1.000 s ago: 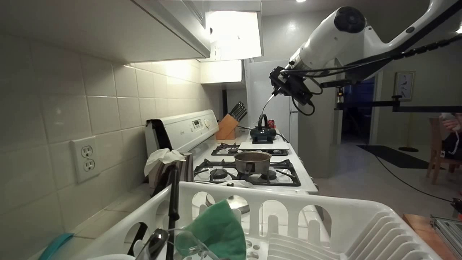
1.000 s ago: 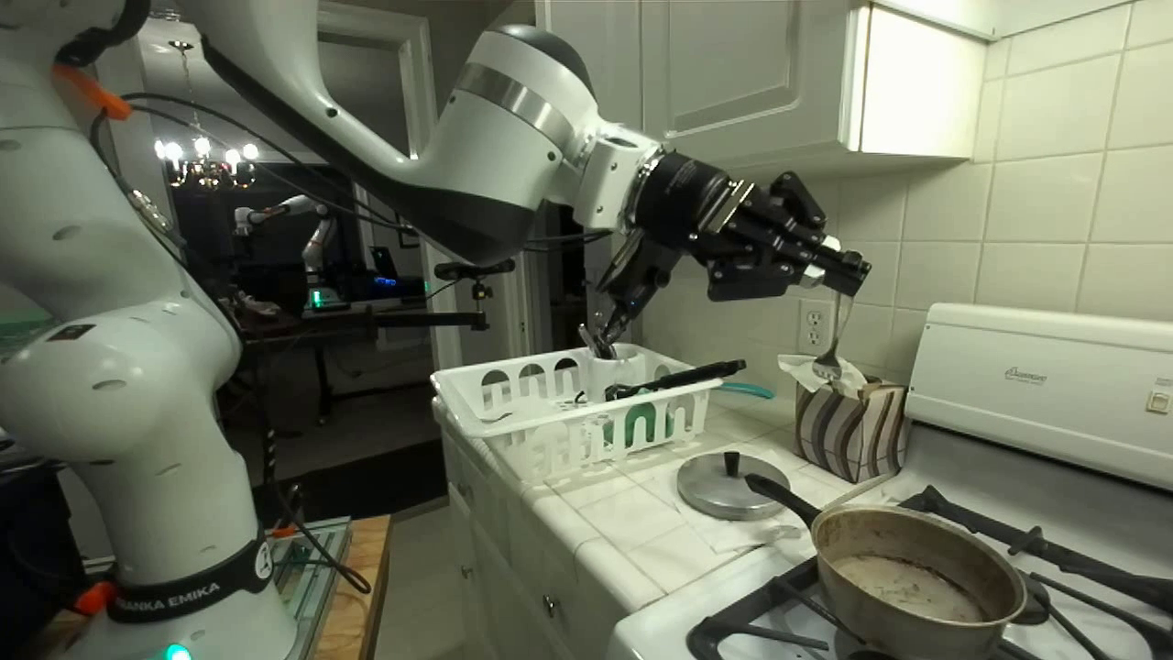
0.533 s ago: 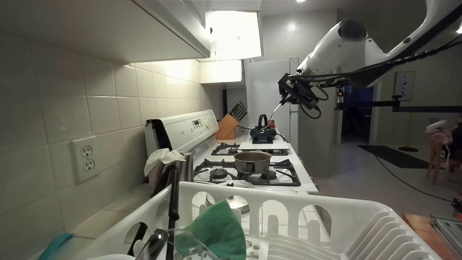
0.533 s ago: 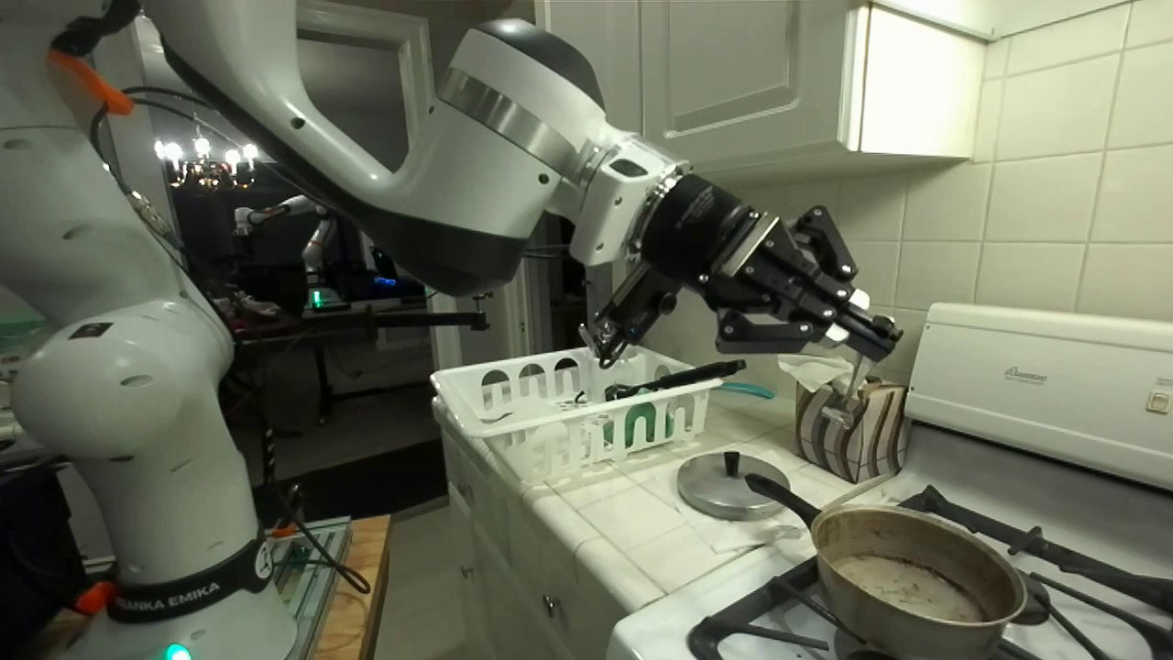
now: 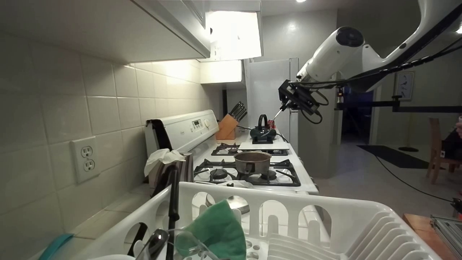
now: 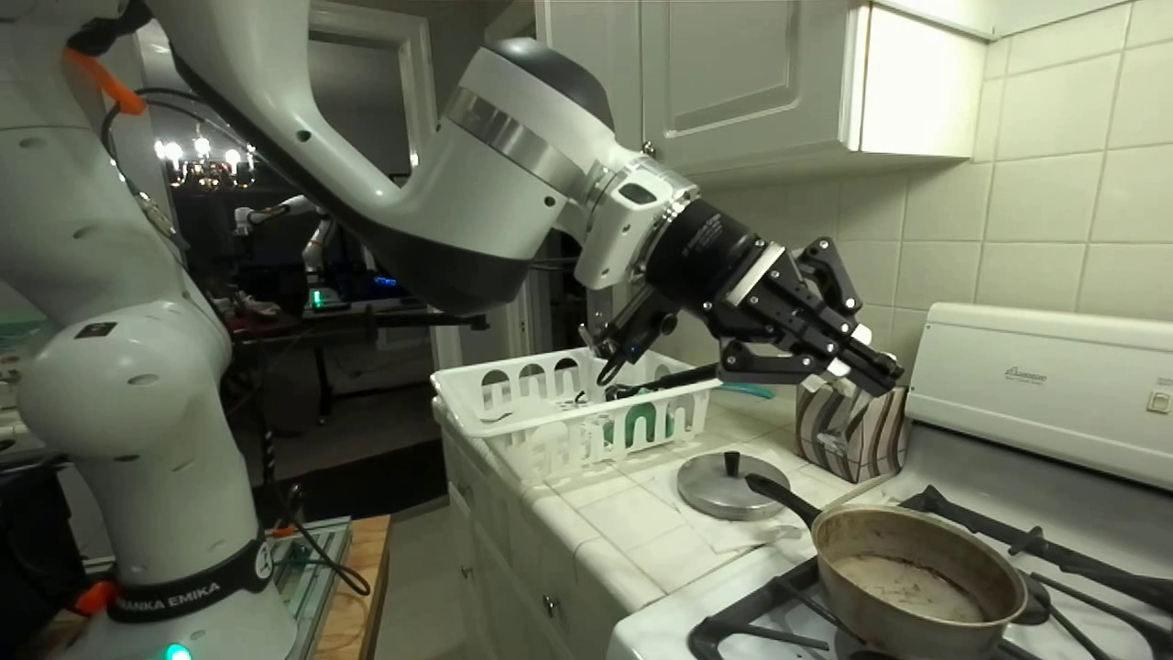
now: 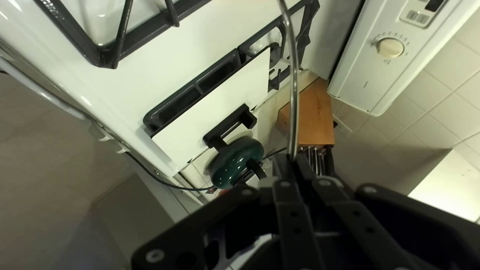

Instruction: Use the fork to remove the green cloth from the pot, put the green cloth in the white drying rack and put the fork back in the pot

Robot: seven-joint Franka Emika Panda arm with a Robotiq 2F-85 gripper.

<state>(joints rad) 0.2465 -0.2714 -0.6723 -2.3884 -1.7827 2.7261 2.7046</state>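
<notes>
Where the gripper (image 7: 292,159) holds the fork (image 7: 294,97): lower centre of the wrist view, jaws pressed together on the handle and hiding its end; the top edge cuts off the other end.
Tissue box (image 6: 884,435): striped, right of centre in an exterior view; a blurred pale streak before it is probably the fork's tines, though the smear leaves some doubt.
Green cloth (image 5: 216,229): inside the white drying rack (image 5: 288,195), bottom centre of an exterior view, partly behind a clear object (image 5: 189,241); the bottom edge cuts off cloth and rack alike.
Pot (image 6: 893,632): on the stove (image 6: 664,619), lower right of an exterior view, dark smudges on its floor, long handle (image 6: 783,497) pointing upper left, lower wall running out at the bottom edge.
Counter (image 6: 632,541): white tile, left of the stove; a metal lid (image 6: 733,495) lies on it, and a pale wrinkled piece (image 6: 765,536) beside the lid is too vague to name.
Stove top: white with black grates (image 7: 107,58); at the centre of the wrist view a white board (image 7: 217,108) lies across part of it, with a green kettle (image 7: 234,161) just beyond and a wooden knife block (image 7: 315,112) to the right.
Room: white cabinets (image 6: 733,73) along the top and a lit chandelier (image 6: 203,165) in the dim upper left of an exterior view; a refrigerator (image 5: 267,83) right of centre in an exterior view, partly behind the arm (image 5: 323,57).
</notes>
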